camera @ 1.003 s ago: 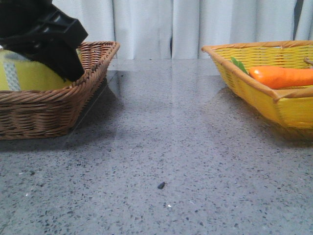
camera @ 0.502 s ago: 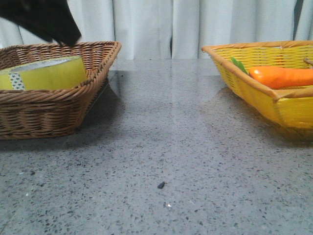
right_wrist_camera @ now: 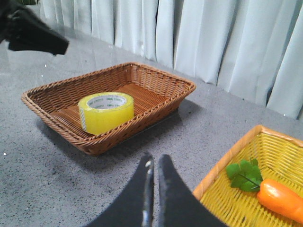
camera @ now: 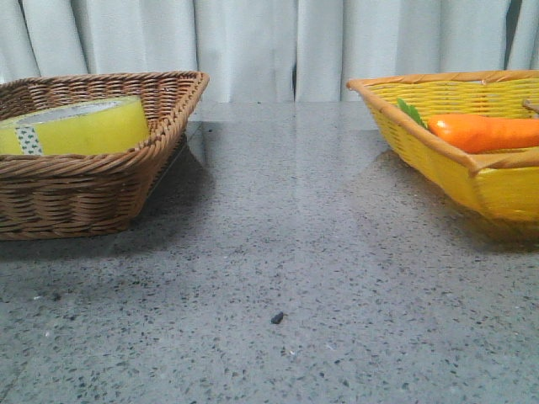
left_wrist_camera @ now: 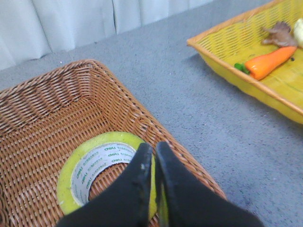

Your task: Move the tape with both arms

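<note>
Lying flat in the brown wicker basket point(right_wrist_camera: 57, 101), your yellow tape roll point(right_wrist_camera: 106, 112) sits free of both hands, its white core facing up. Your left hand point(left_wrist_camera: 154, 150) hangs well clear of the roll with its fingers pressed together, holding nothing. Your right hand point(right_wrist_camera: 155, 163) is well apart from the roll, over the grey speckled bench point(camera: 320, 252) between the two baskets, fingers likewise together and empty. Close beside that right hand is the yellow basket point(right_wrist_camera: 236, 189), where an orange carrot point(right_wrist_camera: 284, 198) with green leaves lies. White curtains point(camera: 253, 42) hang behind the bench. A small dark speck point(camera: 277, 318) rests on the bench.
</note>
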Controlling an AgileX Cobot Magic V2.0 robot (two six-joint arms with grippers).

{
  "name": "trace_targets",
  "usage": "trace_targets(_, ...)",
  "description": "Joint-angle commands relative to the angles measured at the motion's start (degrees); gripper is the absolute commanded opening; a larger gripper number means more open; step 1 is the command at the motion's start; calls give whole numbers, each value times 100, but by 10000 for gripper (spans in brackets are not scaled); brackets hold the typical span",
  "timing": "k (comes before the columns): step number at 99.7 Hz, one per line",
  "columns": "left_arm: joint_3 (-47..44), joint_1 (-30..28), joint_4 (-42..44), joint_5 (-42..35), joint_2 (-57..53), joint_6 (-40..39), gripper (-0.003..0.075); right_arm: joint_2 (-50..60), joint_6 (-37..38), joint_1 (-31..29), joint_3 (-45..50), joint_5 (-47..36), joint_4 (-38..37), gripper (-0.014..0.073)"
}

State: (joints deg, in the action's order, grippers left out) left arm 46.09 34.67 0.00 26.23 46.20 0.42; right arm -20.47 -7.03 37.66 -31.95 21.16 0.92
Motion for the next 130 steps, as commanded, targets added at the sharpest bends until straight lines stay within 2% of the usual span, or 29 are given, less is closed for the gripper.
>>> trace_targets(1,-317,7,-116,-718,-560,0,-21,192,0,-5,155,-823,-92,-64)
trace_targets(30,-2044,7,-269,-1343,-2526,0,-21,508,0,-5,1123,-1805,-92,-64)
trace_targets(41,-2458,7,-281,-1353,-3121,0,-21,508,0,-5,1321,-2241,-92,-65)
trace_targets(53,-2698,7,-465,-1342,-3603,-11,-21,508,0,-5,1370,-2362,-92,-66)
trace_targets(112,-3032,7,-480,-1325,-3796,-11,-21,508,0,-5,1370,-2351,-92,-66)
trace_targets(130,-3568,-438,77,-1739,-4177,-11,-21,508,0,-5,1370,-2342,-92,-66)
